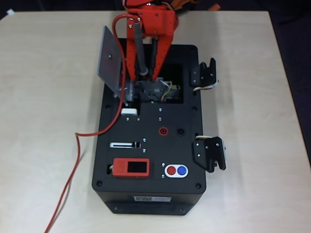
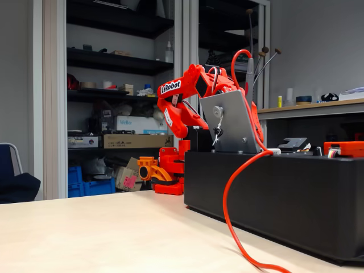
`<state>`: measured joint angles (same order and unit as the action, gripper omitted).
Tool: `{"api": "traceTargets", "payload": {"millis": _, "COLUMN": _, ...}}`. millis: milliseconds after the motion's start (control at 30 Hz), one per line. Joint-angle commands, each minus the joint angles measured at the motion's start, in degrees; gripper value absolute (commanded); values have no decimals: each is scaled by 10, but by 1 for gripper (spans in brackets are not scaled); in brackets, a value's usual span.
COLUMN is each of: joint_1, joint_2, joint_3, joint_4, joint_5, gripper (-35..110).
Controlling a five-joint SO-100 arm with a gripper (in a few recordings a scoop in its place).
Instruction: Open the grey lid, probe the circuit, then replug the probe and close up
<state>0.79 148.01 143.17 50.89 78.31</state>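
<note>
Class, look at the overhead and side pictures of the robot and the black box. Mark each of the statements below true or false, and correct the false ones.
1. The grey lid is swung open. True.
2. The gripper holds the probe above the open recess with the circuit. True.
3. The probe's cable is blue. False: it is red and trails off the box onto the table.
4. The red and blue buttons sit inside the open recess. False: they are on the box's top panel at the near end, beside the red device.
5. The lid lies flat on the box. False: it stands tilted up.
</note>
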Motion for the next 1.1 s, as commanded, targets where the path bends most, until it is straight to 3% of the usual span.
{"api": "traceTargets", "payload": {"millis": 0, "joint_1": 11, "joint_2": 6, "joint_3": -18, "joint_4": 6, "joint_5": -1, "gripper": 5}}
{"api": "traceTargets", "payload": {"millis": 600, "joint_1": 7, "joint_2": 8, "joint_3": -37, "joint_4": -8, "joint_5": -20, "gripper": 0}}
{"api": "traceTargets", "payload": {"millis": 1067, "joint_1": -4, "joint_2": -17, "joint_3": -57, "joint_4": -117, "joint_5": -47, "gripper": 0}}
